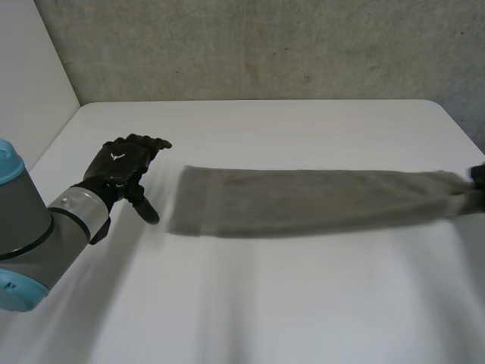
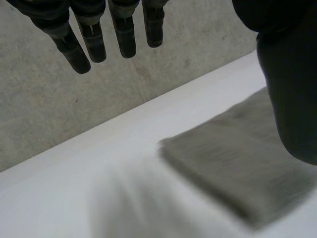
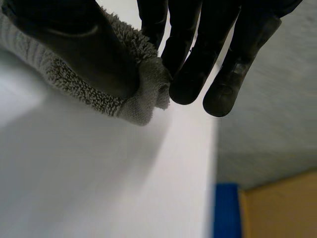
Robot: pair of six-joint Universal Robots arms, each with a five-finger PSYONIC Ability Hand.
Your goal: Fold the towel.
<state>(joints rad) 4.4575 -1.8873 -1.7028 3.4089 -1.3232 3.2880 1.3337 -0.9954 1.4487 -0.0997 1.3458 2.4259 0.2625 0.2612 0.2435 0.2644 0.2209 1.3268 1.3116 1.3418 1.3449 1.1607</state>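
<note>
- White table (image 1: pixel 250 303) makes up your work surface, with a grey, rough wall (image 1: pixel 265 45) behind it at 12 o'clock.
- Note the grey towel (image 1: pixel 303 201): it lies on the table as a long narrow band, running from 9 o'clock to 3 o'clock across the middle of the head view.
- Its 9 o'clock end lies flat and squared off. Its 3 o'clock end narrows and bunches together.
- Your left hand (image 1: pixel 121 168) sits at 9 o'clock of the towel, just beside that flat end and not touching it.
- In the left wrist view its fingers (image 2: pixel 94 44) are straight and its thumb stands well apart from them, with nothing between. Log this hand as released. The towel's flat end lies on the table beside the thumb.
- Your right hand (image 1: pixel 477 178) is at the 3 o'clock end of the towel, near the table's 3 o'clock edge.
- In the right wrist view its thumb presses the bunched terry end against the fingers (image 3: pixel 188 82), a pinch. Log this hand as grasping the towel.
- The pinched end is raised slightly off the table.
- Past the table's edge, the right wrist view shows a blue strip (image 3: pixel 227 210) beside a tan surface (image 3: pixel 280 208).
</note>
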